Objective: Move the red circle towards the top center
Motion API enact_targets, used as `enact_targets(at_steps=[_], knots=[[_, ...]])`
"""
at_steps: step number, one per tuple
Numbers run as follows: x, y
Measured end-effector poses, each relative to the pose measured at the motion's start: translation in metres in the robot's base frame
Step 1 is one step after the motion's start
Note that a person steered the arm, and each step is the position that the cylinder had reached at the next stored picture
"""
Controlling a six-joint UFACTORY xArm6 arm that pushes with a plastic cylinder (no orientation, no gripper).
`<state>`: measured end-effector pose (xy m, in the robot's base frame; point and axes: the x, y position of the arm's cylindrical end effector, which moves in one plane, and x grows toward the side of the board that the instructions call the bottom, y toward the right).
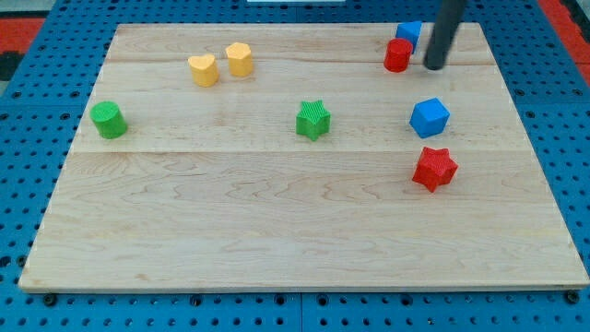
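Note:
The red circle (398,54) stands near the board's top edge, at the view's upper right. My tip (433,65) is just to its right, a small gap apart, with the dark rod rising to the view's top. A blue block (408,32) sits right behind the red circle, touching or nearly touching it.
A blue cube and a red star (434,169) lie below the tip. A green star (313,120) is at the centre. A yellow heart (204,69) and a yellow hexagon (240,59) sit at upper left, a green circle (109,120) at far left. The wooden board (277,231) has blue pegboard around it.

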<state>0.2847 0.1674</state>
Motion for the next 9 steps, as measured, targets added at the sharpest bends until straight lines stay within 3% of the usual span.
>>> enact_targets(at_steps=[1,5,7,8,9], knots=[[-0.010,-0.091],[-0.093,-0.009],[-0.093,-0.010],[-0.081,-0.051],[-0.031,-0.061]])
